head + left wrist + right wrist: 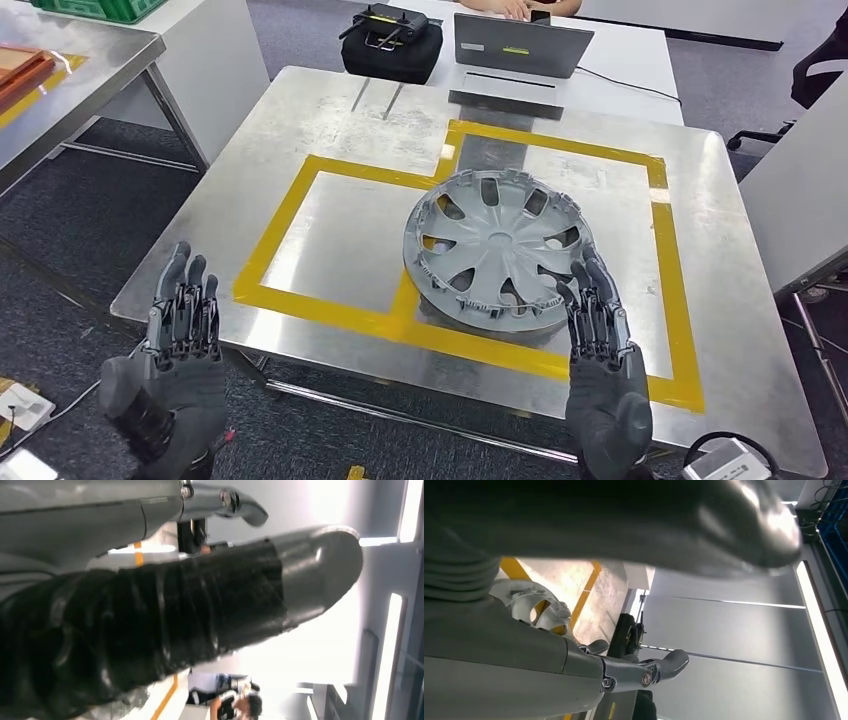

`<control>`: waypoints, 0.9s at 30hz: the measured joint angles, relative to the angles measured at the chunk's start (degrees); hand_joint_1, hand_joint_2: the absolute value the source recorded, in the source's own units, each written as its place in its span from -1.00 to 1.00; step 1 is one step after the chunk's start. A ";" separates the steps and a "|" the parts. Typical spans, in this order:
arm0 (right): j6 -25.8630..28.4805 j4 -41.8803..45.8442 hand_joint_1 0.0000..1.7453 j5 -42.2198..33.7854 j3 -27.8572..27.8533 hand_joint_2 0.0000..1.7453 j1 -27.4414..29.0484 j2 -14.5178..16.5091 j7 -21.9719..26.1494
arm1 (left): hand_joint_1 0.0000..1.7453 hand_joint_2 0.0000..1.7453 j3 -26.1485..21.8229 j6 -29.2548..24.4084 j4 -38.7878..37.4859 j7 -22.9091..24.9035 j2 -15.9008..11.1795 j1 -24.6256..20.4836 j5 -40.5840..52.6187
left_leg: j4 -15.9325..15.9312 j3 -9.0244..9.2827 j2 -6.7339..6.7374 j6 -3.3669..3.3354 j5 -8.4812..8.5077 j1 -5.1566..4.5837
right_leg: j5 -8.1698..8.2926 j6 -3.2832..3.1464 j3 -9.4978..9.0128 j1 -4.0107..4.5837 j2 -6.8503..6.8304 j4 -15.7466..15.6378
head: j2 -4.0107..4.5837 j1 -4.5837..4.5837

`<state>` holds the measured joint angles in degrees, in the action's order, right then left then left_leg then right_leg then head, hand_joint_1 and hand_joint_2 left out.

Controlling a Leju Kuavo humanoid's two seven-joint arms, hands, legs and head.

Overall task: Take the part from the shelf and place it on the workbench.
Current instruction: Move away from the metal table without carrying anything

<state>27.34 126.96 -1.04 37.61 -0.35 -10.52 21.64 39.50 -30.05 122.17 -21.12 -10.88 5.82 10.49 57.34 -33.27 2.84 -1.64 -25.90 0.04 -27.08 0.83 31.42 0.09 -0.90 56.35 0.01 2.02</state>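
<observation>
The part, a grey wheel cover (498,248) with spoke openings, lies flat on the steel workbench (330,120), across the yellow tape lines (300,300). My right hand (598,340) is raised in front of the cover's near right rim, fingers straight and apart, holding nothing. My left hand (180,345) is raised off the bench's near left corner, fingers also straight, empty. In the right wrist view a piece of the wheel cover (531,607) shows beyond my right hand (549,670). The left wrist view has my left hand (175,615) close up.
A black bag (392,45) and an open laptop (520,45) stand at the far side on a white table, where a person's hands rest. Another bench (60,90) with a wooden tray stands far left. A small white device (725,460) lies near my right arm.
</observation>
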 joint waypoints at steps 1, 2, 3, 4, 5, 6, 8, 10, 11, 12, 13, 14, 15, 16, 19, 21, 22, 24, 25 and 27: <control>-0.26 0.04 -1.00 0.11 -0.01 -1.00 -0.09 -0.02 -0.35 | -1.00 -1.00 0.00 0.12 0.09 -0.03 -0.06 -0.07 -0.04 | 0.50 -0.28 -0.40 0.35 -0.53 0.04 | 0.29 -0.26 -0.28 -0.19 0.14 -0.35 | 0.00 -0.10; -0.49 0.08 -1.00 0.21 -0.02 -1.00 -0.19 -0.03 -0.59 | -1.00 -1.00 0.00 0.19 0.21 -0.07 -0.12 -0.14 -0.09 | 1.97 -0.93 -0.99 0.70 -1.65 0.10 | 0.64 -0.53 -0.59 -0.43 0.25 -0.68 | -0.01 -0.37; -0.63 0.09 -1.00 0.29 -0.02 -1.00 -0.29 -0.03 -0.72 | -1.00 -1.00 0.01 0.24 0.28 -0.10 -0.17 -0.18 -0.16 | 4.64 -2.09 -1.68 1.03 -3.32 0.23 | 0.91 -0.71 -0.84 -0.63 0.35 -0.86 | 0.00 -0.77; -0.72 0.09 -1.00 0.32 -0.02 -1.00 -0.34 -0.04 -0.82 | -1.00 -1.00 0.01 0.27 0.31 -0.12 -0.22 -0.19 -0.25 | 8.29 -3.56 -2.18 1.36 -5.28 0.37 | 1.02 -0.82 -0.71 -0.68 0.47 -0.81 | -0.01 -1.19; -0.77 0.09 -1.00 0.33 -0.02 -1.00 -0.34 -0.04 -0.86 | -1.00 -1.00 0.02 0.29 0.33 -0.12 -0.28 -0.18 -0.36 | 12.15 -5.17 -2.40 1.63 -6.91 0.54 | 1.10 -0.88 -0.54 -0.71 0.59 -0.69 | 0.00 -1.56; -0.81 0.09 -1.00 0.35 -0.02 -1.00 -0.32 -0.05 -0.89 | -1.00 -1.00 0.02 0.31 0.33 -0.12 -0.35 -0.17 -0.46 | 14.92 -6.35 -2.46 1.87 -7.72 0.71 | 1.10 -0.87 -0.38 -0.75 0.74 -0.56 | 0.00 -1.83; -0.89 0.09 -1.00 0.39 -0.02 -1.00 -0.31 -0.05 -0.90 | -1.00 -1.00 0.01 0.31 0.33 -0.12 -0.52 -0.18 -0.60 | 14.23 -5.82 -2.48 2.19 -6.24 1.09 | 1.01 -0.67 -0.17 -0.95 1.10 -0.17 | 0.01 -2.23; -0.95 0.09 -1.00 0.46 -0.02 -1.00 -0.31 -0.05 -0.90 | -1.00 -1.00 0.02 0.31 0.34 -0.12 -0.62 -0.23 -0.63 | 6.91 -1.87 -2.65 2.49 -3.06 1.47 | 0.76 -0.11 -0.06 -1.20 1.49 0.38 | 0.01 -2.58; -0.96 0.10 -1.00 0.49 -0.02 -1.00 -0.33 -0.05 -0.91 | -1.00 -1.00 0.02 0.32 0.37 -0.13 -0.65 -0.29 -0.64 | 3.74 -0.11 -2.88 2.42 -2.21 1.53 | 0.61 0.31 0.11 -1.21 1.68 0.78 | 0.00 -2.83; -0.98 0.14 -1.00 0.53 -0.03 -1.00 -0.35 -0.05 -0.93 | -1.00 -1.00 0.03 0.34 0.42 -0.13 -0.66 -0.36 -0.65 | 1.86 0.95 -3.05 2.20 -1.92 1.51 | 0.56 0.77 0.36 -1.18 1.82 1.08 | 0.00 -2.96; -1.02 0.17 -1.00 0.57 -0.03 -1.00 -0.35 -0.06 -0.95 | -1.00 -1.00 0.03 0.37 0.46 -0.13 -0.68 -0.43 -0.67 | 1.32 1.23 -3.21 1.81 -2.12 1.38 | 0.62 1.23 0.64 -1.13 1.92 1.25 | 0.01 -2.98; -1.06 0.20 -1.00 0.61 -0.04 -1.00 -0.34 -0.07 -0.99 | -1.00 -1.00 0.03 0.39 0.51 -0.14 -0.71 -0.47 -0.69 | 1.37 1.12 -3.22 1.26 -1.95 1.24 | 0.78 1.65 0.88 -1.14 1.99 1.32 | 0.00 -2.97; -1.09 0.23 -1.00 0.66 -0.04 -1.00 -0.31 -0.08 -1.02 | -1.00 -1.00 0.03 0.43 0.54 -0.14 -0.73 -0.50 -0.70 | 1.43 0.91 -3.13 0.78 -1.75 1.23 | 0.90 2.01 1.16 -1.23 2.00 1.30 | 0.01 -2.78; -1.11 0.24 -1.00 0.69 -0.06 -1.00 -0.30 -0.09 -1.04 | -1.00 -1.00 0.03 0.46 0.55 -0.14 -0.75 -0.52 -0.72 | 1.39 0.76 -3.08 0.34 -1.54 1.24 | 0.56 2.29 1.57 -1.31 1.89 1.71 | 0.01 -2.59; -1.12 0.28 -1.00 0.74 -0.12 -1.00 -0.30 -0.10 -1.10 | -1.00 -1.00 0.02 0.56 0.65 -0.14 -0.75 -0.54 -0.72 | 1.21 0.21 -2.86 -0.69 -0.98 1.13 | -4.04 2.64 5.03 -1.35 1.45 9.19 | 0.01 -1.40; -1.12 0.29 -1.00 0.74 -0.13 -1.00 -0.22 -0.13 -1.16 | -1.00 -1.00 0.02 0.57 0.66 -0.14 -0.75 -0.52 -0.73 | 1.29 -0.44 -2.70 -1.14 -0.68 0.68 | -7.20 2.52 7.95 -1.21 1.40 16.48 | 0.00 -0.72; -1.12 0.29 -1.00 0.74 -0.13 -1.00 -0.18 -0.15 -1.21 | -1.00 -1.00 0.02 0.57 0.66 -0.14 -0.75 -0.51 -0.74 | 1.35 -0.72 -2.64 -1.32 -0.55 0.41 | -7.50 2.28 8.36 -1.04 1.40 17.94 | 0.01 -0.51; -1.12 0.29 -1.00 0.74 -0.13 -1.00 -0.15 -0.18 -1.31 | -1.00 -1.00 0.02 0.56 0.66 -0.16 -0.75 -0.51 -0.75 | 1.41 -1.03 -2.56 -1.60 -0.30 -0.19 | -5.24 1.18 5.77 -0.42 1.39 14.09 | 0.01 -0.12; -1.12 0.33 -1.00 0.74 -0.13 -1.00 -0.18 -0.19 -1.34 | -1.00 -1.00 0.02 0.56 0.66 -0.19 -0.74 -0.52 -0.75 | 1.41 -1.08 -2.53 -1.69 -0.16 -0.37 | -3.79 0.15 3.41 0.06 1.23 9.84 | 0.01 0.05; -1.12 0.44 -1.00 0.75 -0.13 -1.00 -0.24 -0.19 -1.38 | -1.00 -1.00 0.02 0.56 0.68 -0.27 -0.74 -0.52 -0.78 | 1.38 -1.22 -2.38 -1.57 0.17 -0.60 | -2.12 -1.54 -0.06 0.89 0.56 3.15 | 0.00 -0.20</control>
<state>26.23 127.40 -0.29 37.48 -0.59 -10.71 20.26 39.52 -29.50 122.86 -21.39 -11.62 5.29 9.71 58.72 -34.49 0.46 -3.21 -25.73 -0.56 -29.20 -0.71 31.36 0.98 -0.34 59.50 0.01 1.82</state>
